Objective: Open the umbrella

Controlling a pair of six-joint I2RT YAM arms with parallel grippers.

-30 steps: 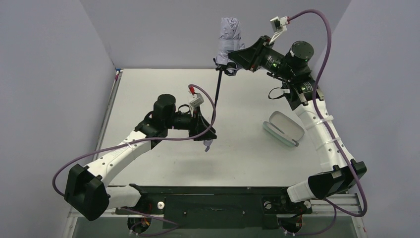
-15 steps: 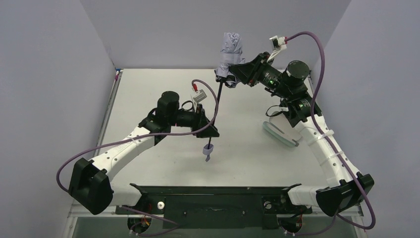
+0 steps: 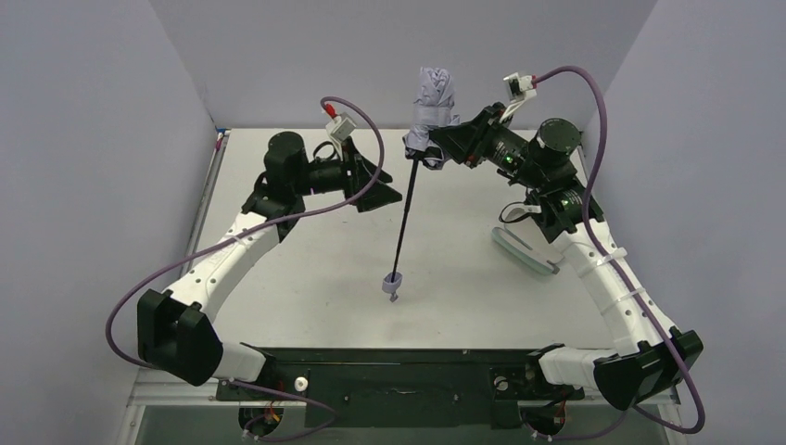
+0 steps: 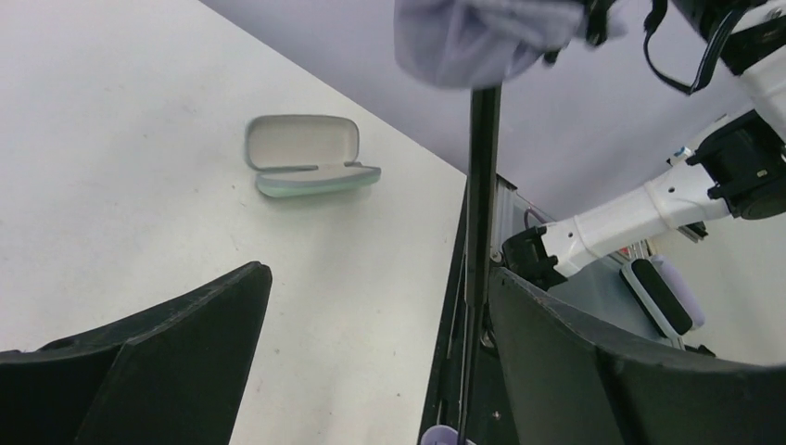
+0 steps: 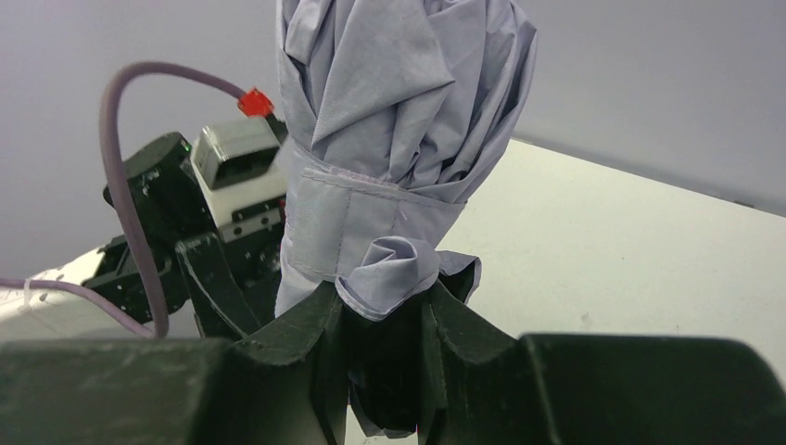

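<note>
The umbrella (image 3: 435, 95) hangs upright in the air at the back of the table. Its pale lilac canopy is still folded and strapped. My right gripper (image 3: 428, 141) is shut on the bundle's lower end, with fabric pinched between its jaws (image 5: 385, 306). The thin black shaft (image 3: 404, 218) is extended downward to the small lilac handle (image 3: 393, 283) near the table. My left gripper (image 3: 387, 193) stands open just left of the shaft. In the left wrist view the shaft (image 4: 477, 232) runs close beside the right finger (image 4: 602, 362), unclamped.
A mint-green case (image 3: 526, 247) lies open on the table under the right arm, also seen in the left wrist view as the case (image 4: 306, 158). Grey walls (image 3: 111, 139) enclose the white table (image 3: 306, 260) on three sides.
My left gripper has opened, let go of the umbrella's handle end and moved back and up along the shaft. The handle now hangs free. The right gripper keeps its hold.
</note>
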